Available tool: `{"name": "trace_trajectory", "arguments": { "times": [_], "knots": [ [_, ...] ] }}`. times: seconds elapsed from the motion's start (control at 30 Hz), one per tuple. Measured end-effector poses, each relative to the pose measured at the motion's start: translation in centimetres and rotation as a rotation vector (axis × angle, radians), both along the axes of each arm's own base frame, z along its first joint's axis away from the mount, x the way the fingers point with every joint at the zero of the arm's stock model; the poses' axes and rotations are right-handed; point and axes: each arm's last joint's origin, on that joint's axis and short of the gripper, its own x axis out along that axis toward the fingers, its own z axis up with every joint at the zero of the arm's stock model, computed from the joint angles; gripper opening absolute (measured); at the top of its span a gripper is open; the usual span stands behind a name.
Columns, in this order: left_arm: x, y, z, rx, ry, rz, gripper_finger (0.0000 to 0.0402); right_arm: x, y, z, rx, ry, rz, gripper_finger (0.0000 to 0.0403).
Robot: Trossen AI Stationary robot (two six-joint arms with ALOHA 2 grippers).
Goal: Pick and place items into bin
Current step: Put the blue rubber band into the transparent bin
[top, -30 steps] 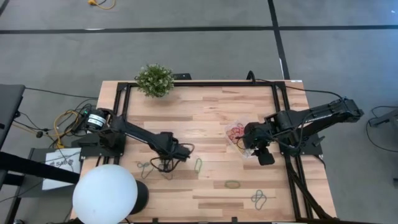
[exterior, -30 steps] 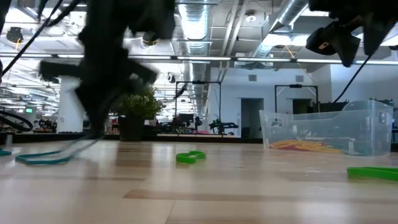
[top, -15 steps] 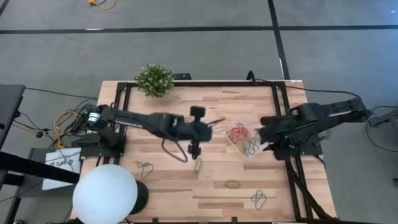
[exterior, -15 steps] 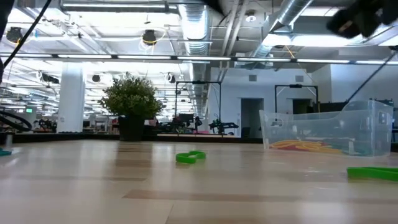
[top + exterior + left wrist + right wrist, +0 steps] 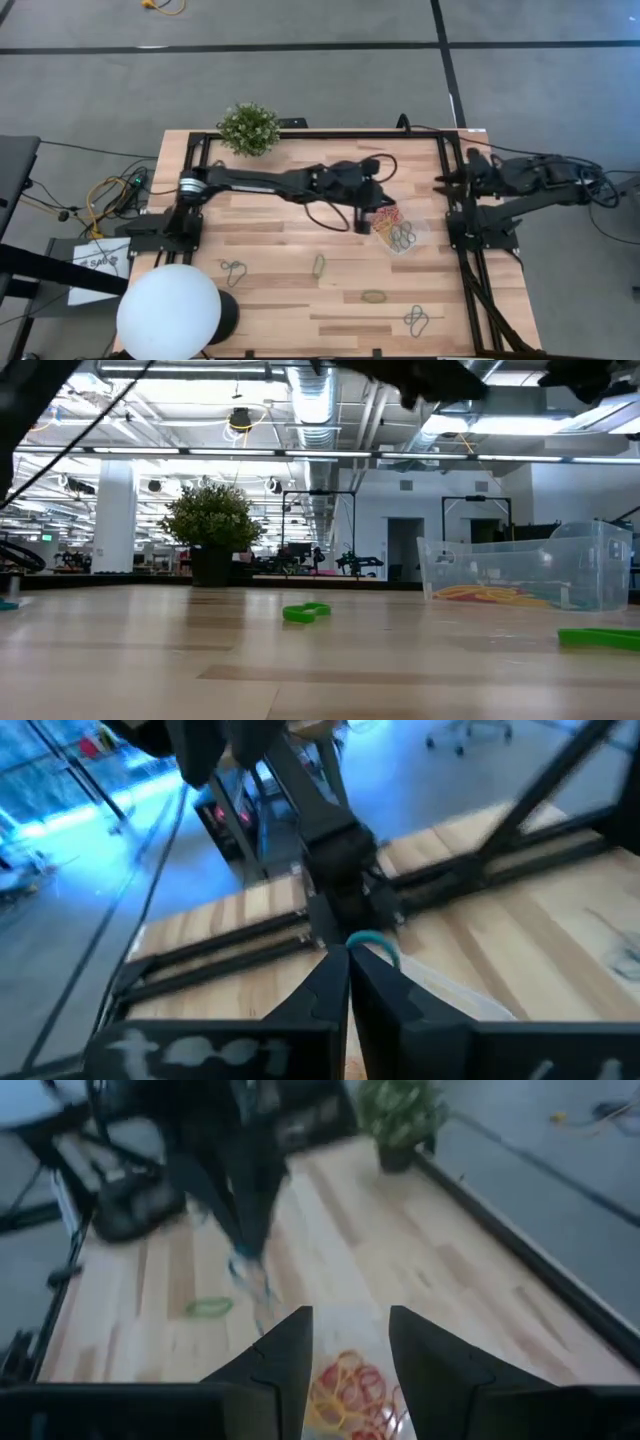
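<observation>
Over the clear shallow plastic bin (image 5: 398, 232), left pincer (image 5: 347, 952) pinching a thin teal rubber-band loop (image 5: 374, 942), right pincer (image 5: 349, 1342) parted, empty, above the wooden desk (image 5: 300, 300).

We see a pale striped wood counter (image 5: 300, 290), a clear bin (image 5: 400, 232) holding red, yellow and green bands (image 5: 390, 217), a green plant (image 5: 248, 128).

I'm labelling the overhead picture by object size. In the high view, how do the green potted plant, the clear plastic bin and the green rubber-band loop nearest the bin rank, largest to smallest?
1. Green potted plant.
2. Clear plastic bin; looks close to the plant, so these two are unsure.
3. Green rubber-band loop, clearly smallest.
</observation>
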Motion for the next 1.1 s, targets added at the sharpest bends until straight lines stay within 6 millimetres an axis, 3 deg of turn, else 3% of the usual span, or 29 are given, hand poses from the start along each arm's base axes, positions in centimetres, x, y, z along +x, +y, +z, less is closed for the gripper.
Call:
{"name": "trace_trajectory", "arguments": {
  "times": [0.2, 0.4, 0.5, 0.8, 1.1],
  "knots": [
    [3.1, 0.6, -5.3, -0.020, -0.051, 0.039, 0.0000, -1.0, -0.3, -1.4, 0.003, -0.068, -0.019, 0.0128],
    [4.2, 0.5, -9.9, -0.062, 0.041, 0.067, 0.0000, -0.1, -0.1, -3.7, -0.008, -0.065, -0.016, 0.0128],
    [4.5, 0.4, -11.2, -0.064, 0.058, 0.067, 0.0000, 0.4, 0.1, -3.5, -0.017, -0.062, -0.001, 0.0129],
    [4.7, -0.5, -12.4, -0.033, 0.082, 0.041, 0.0007, 0.8, 0.2, -3.6, -0.023, -0.034, 0.003, 0.0129],
    [4.7, -2.4, -12.5, -0.045, 0.095, 0.028, 0.0069, 0.8, 0.1, -3.6, -0.025, -0.035, 0.001, 0.0129]
  ]
}}
